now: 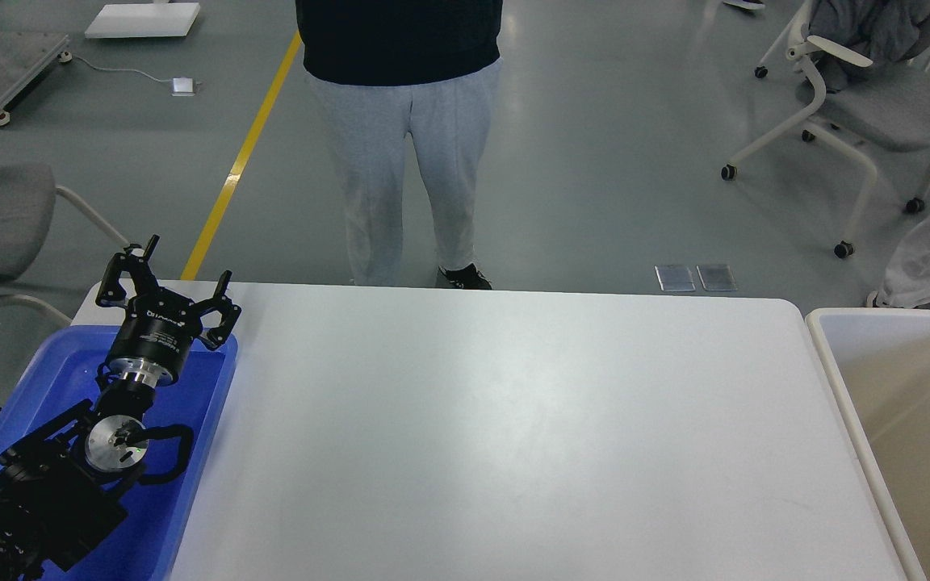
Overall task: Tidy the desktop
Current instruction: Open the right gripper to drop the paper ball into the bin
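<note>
The white desktop [513,436] lies right in front of me, its long side running left to right. My left gripper [178,281] hangs open over the blue tray [190,484].

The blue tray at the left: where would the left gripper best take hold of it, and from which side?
Probably the blue tray by its right rim, coming from above. That rim is a thin raised edge lying free over the desktop, so open fingers could straddle it. The left gripper is open and hangs over the tray's far end, already near that rim.
</note>
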